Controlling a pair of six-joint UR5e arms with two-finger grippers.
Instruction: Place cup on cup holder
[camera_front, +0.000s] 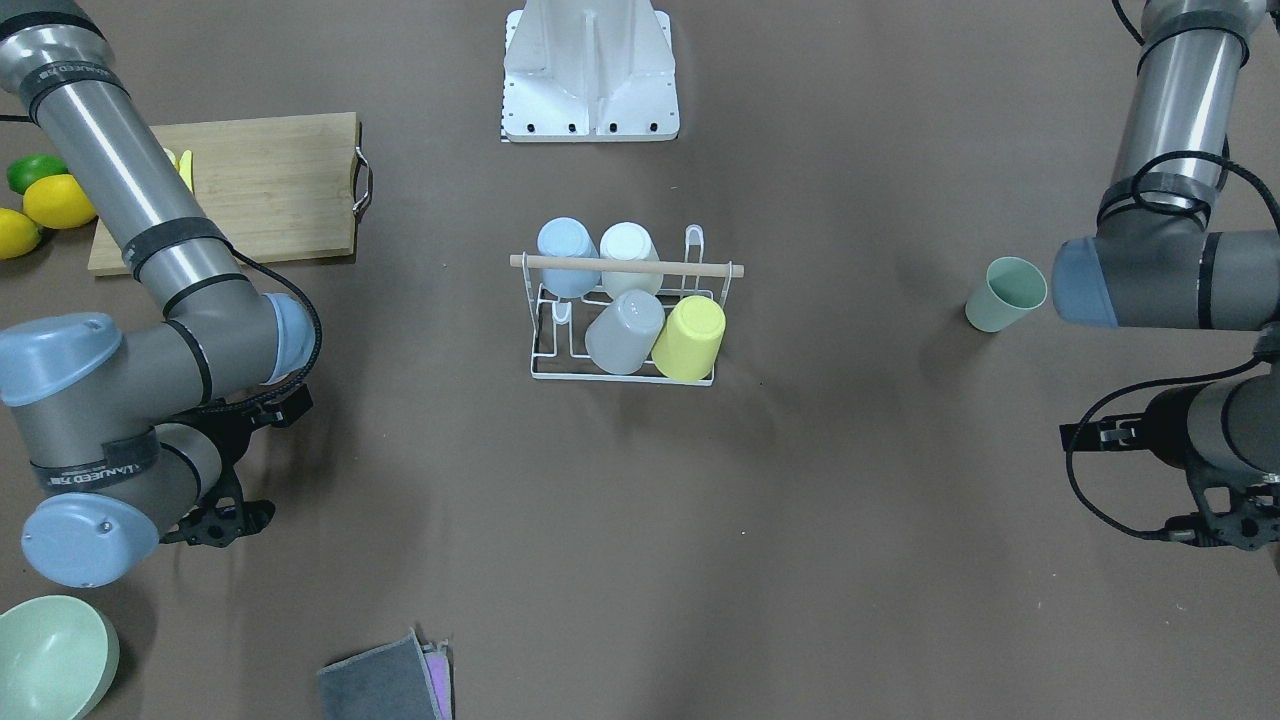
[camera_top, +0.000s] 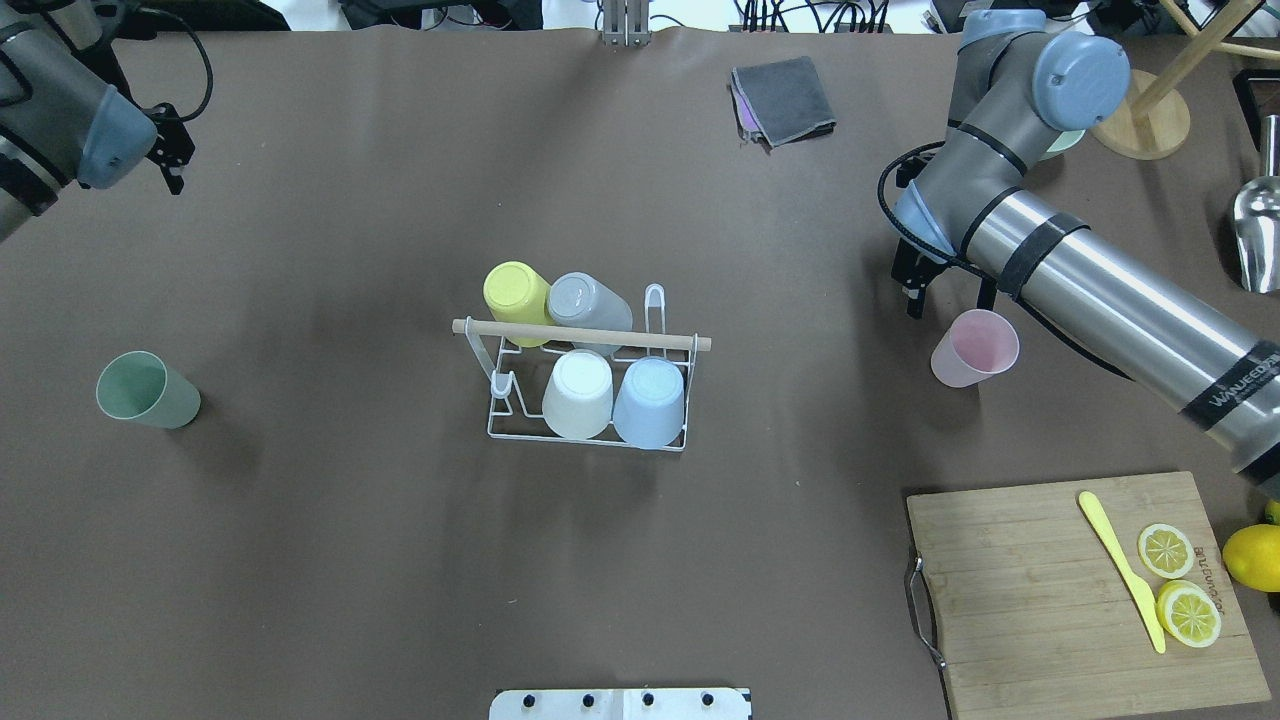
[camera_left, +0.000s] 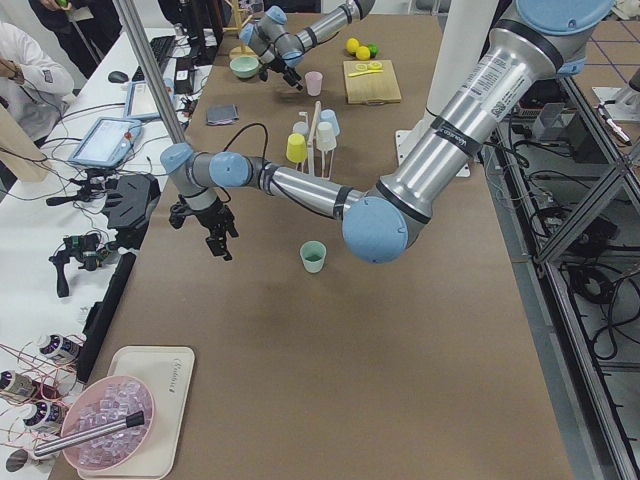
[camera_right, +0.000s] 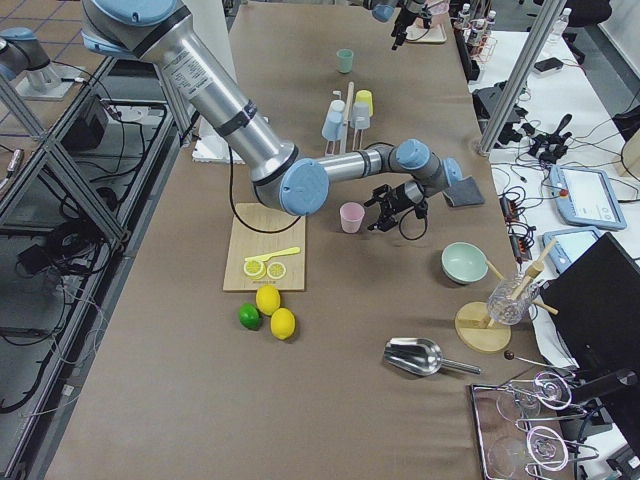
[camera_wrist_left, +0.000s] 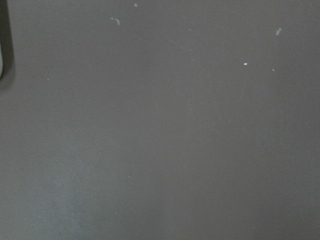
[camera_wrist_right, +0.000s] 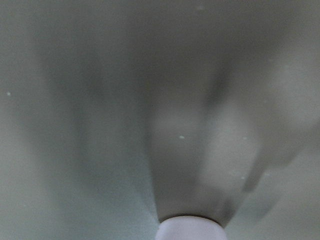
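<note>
The white wire cup holder (camera_top: 590, 436) with a pale wooden rod stands mid-table and also shows in the front view (camera_front: 620, 376). Yellow (camera_top: 515, 290), grey (camera_top: 588, 300), white (camera_top: 578, 393) and blue (camera_top: 650, 400) cups sit upside down on its prongs. A pink cup (camera_top: 975, 347) stands upright to its right. My right gripper (camera_top: 945, 297) is open just behind that cup, not touching it. A green cup (camera_top: 147, 390) stands upright at the left. My left gripper (camera_top: 172, 155) is open and empty at the far left back, well away from the green cup.
A wooden cutting board (camera_top: 1080, 590) with lemon slices and a yellow knife lies front right. A folded grey cloth (camera_top: 785, 100) lies at the back. A green bowl (camera_front: 50, 655), lemons (camera_front: 55, 200) and a wooden stand (camera_top: 1140, 125) sit near the right arm.
</note>
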